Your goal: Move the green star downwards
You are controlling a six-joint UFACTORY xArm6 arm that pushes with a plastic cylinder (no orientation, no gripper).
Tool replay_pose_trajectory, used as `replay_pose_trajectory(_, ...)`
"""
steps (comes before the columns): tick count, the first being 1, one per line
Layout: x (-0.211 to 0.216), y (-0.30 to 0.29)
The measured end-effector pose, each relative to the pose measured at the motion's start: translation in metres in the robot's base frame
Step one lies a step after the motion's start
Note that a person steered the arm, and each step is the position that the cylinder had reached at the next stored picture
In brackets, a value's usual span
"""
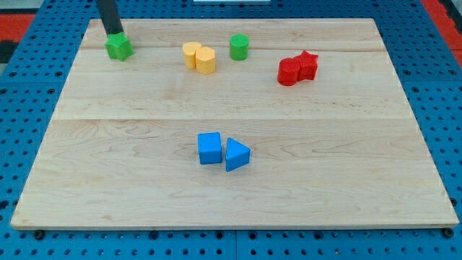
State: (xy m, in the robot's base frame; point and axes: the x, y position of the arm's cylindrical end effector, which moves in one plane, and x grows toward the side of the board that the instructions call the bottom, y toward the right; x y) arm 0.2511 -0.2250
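Camera view, tip (114, 34) touching green star (119, 48) top

The small green star-shaped block (119, 48) lies flat on the wooden bench (231, 195), close to its top left corner, just inside the top edge.

My tip (114, 34) atop green star (118, 48)

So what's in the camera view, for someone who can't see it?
My tip touches the top side of the green star at the wooden board's top-left corner. Along the top sit two yellow blocks, a green cylinder and two red blocks; a blue cube and blue triangle sit mid-board.
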Motion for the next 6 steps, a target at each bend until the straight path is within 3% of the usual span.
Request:
replay_pose_trajectory(3, 0.088, 0.072)
replay_pose_trajectory(4, 0.100, 0.075)
replay_pose_trajectory(6, 0.075, 0.058)
